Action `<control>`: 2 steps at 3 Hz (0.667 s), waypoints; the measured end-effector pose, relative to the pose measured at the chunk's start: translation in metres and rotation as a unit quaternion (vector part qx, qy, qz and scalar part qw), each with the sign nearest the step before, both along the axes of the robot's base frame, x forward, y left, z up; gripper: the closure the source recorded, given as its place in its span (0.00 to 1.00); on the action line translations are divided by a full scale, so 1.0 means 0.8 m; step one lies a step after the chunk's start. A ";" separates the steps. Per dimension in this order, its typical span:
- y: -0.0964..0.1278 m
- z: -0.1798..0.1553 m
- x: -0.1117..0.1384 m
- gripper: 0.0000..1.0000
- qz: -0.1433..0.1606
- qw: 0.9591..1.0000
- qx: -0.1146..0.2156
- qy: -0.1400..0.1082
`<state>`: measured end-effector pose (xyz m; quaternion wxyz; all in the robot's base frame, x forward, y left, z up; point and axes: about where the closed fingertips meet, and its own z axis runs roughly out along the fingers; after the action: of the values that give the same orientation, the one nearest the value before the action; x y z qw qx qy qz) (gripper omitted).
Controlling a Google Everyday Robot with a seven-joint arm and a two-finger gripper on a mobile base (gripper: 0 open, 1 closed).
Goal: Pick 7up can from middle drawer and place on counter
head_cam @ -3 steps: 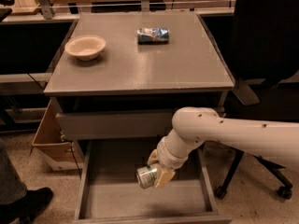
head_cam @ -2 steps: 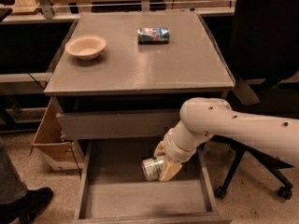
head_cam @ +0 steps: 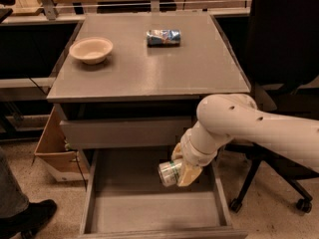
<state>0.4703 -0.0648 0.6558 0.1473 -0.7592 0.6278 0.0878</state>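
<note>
The 7up can (head_cam: 170, 172) is a small silver can with a green label, held on its side in my gripper (head_cam: 178, 169). The gripper is shut on it and holds it above the floor of the open middle drawer (head_cam: 149, 210), toward the drawer's right side and close under the cabinet front. My white arm (head_cam: 249, 126) reaches in from the right. The grey counter (head_cam: 149, 63) lies above and behind.
A beige bowl (head_cam: 91, 50) stands on the counter's left. A blue-and-white can (head_cam: 163, 37) lies on its side at the counter's back middle. A cardboard box (head_cam: 55, 146) sits left of the cabinet. A black office chair (head_cam: 284, 83) stands at the right. A shoe (head_cam: 25, 218) shows at bottom left.
My gripper has lifted the can up from the drawer floor and moved it slightly right, closer to the cabinet front. The arm has risen with it.
</note>
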 end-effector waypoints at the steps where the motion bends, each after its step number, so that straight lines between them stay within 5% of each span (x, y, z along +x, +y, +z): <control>1: -0.023 0.048 0.005 1.00 -0.008 0.999 -0.029 -0.026; 2: -0.046 0.115 0.019 1.00 -0.013 0.997 -0.046 -0.058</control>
<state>0.4853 -0.1018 0.7476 0.1500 -0.7606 0.6315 0.0126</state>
